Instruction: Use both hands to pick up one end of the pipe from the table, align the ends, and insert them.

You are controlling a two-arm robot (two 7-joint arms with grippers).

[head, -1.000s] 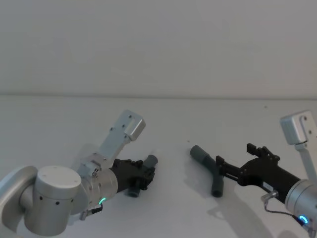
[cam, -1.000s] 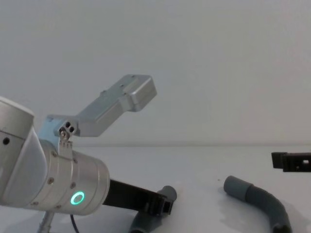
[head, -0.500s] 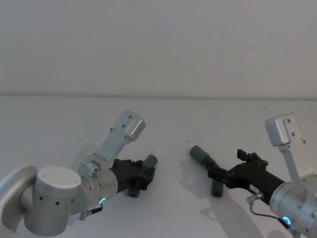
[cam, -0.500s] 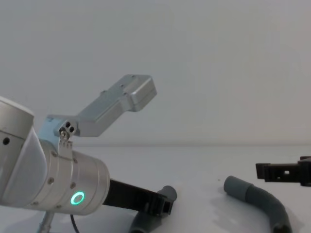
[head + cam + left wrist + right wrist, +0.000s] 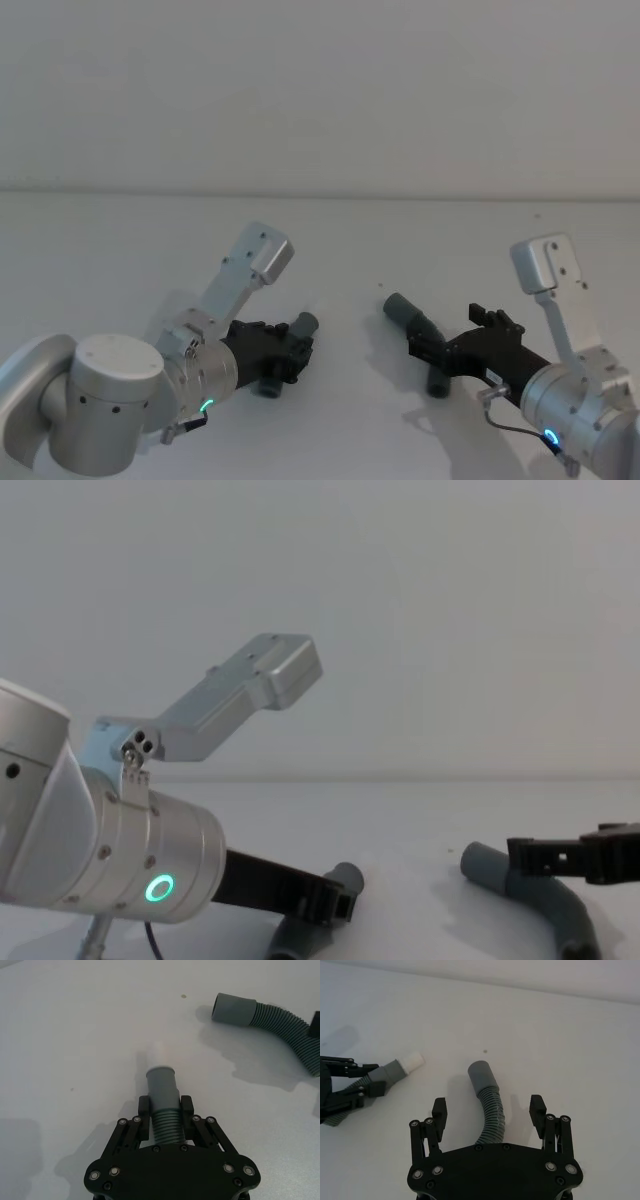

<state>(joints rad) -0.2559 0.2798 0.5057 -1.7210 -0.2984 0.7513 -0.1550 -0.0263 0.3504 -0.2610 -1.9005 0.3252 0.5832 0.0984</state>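
**Left hand** [image 5: 165, 1110]: fingers [image 5: 144, 1112] closed on the left pipe piece [image 5: 165, 1127]. They grip the ribbed section just behind its narrow end [image 5: 162, 1085]. The white tip [image 5: 161, 1054] projects forward, free. The hand sits low over the desk [image 5: 60, 1035]. I cannot tell from the chest view whether the piece's tail rests on the surface.

**Right hand** [image 5: 488, 1107]: wide open, holding nothing. It straddles the ribbed middle of the right pipe piece [image 5: 495, 1120], one finger on either side and clear of it. That piece lies curved on the desk. Its wider cuff [image 5: 481, 1076] points roughly toward the left hand, and the two ends are well apart.

**Step in hand (judgement):** the right-side grasp, not yet made.

**Notes for doing it well:**
- Close nearer the cuff than the present straddle, if reach allows. The hose is flexible, so a grip far back would let the cuff droop and wander during alignment.
- Centre the hose between the fingers first, so that closing doesn't roll it sideways.
- Lower until the fingers bracket the hose's full thickness before closing.
- The ribs give purchase, so a moderate squeeze should do. Too hard a squeeze may flatten the bore near the cuff.
- After lifting, turn the cuff mouth to face the white tip on one axis before advancing.

**Risk:** the curved piece may swivel about the grip when lifted.
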